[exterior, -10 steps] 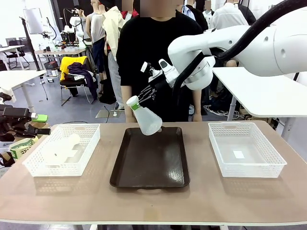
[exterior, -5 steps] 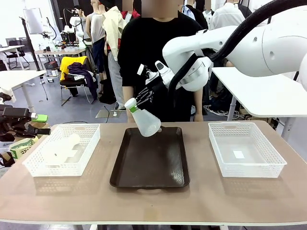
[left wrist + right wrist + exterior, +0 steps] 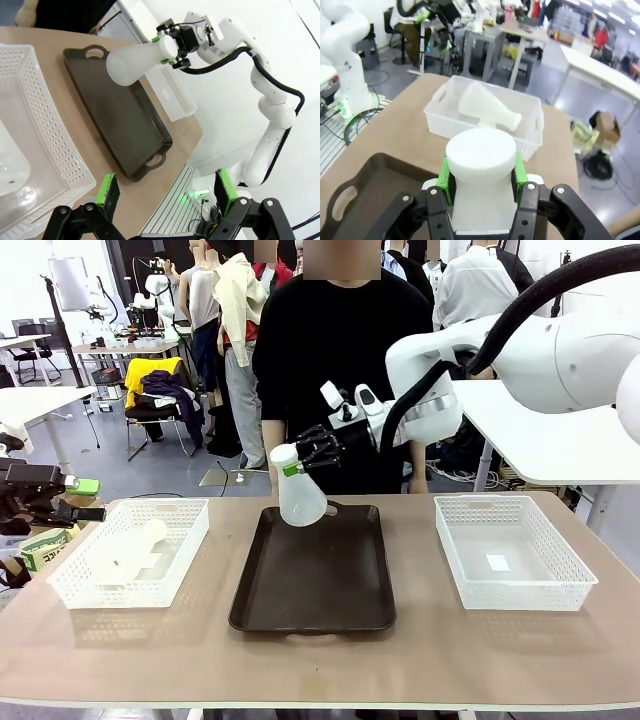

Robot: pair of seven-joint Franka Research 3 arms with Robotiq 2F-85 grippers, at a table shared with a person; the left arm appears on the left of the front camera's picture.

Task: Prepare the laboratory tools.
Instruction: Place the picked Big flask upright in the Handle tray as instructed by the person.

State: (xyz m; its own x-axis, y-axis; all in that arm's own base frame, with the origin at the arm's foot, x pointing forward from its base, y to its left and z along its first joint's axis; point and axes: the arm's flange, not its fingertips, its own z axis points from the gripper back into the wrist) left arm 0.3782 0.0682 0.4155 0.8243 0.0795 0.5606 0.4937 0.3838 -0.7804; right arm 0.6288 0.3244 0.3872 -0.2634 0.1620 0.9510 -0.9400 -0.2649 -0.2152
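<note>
My right gripper (image 3: 289, 461) is shut on the neck of a frosted-white conical flask (image 3: 301, 502), which hangs nearly upright over the far end of the dark brown tray (image 3: 315, 585). In the right wrist view the flask's neck (image 3: 480, 172) sits between the green pads (image 3: 520, 172). The left wrist view shows this flask (image 3: 134, 62) and the right gripper (image 3: 171, 46) over the tray (image 3: 125, 117). A second flask (image 3: 128, 545) lies on its side in the left mesh basket (image 3: 185, 550), also seen as a flask (image 3: 487, 111) in a basket (image 3: 440, 112). My left gripper (image 3: 166, 192) stands open beside that basket (image 3: 45, 125).
A second white mesh basket (image 3: 512, 552) stands at the tray's right with a small white slip in it. A person in black (image 3: 335, 360) stands at the table's far edge, right behind the held flask. Bare tabletop (image 3: 330, 665) lies in front of the tray.
The right arm has swung its wrist to the right and turned the flask from a strong tilt to nearly upright. The flask's base now hangs lower over the tray's far end.
</note>
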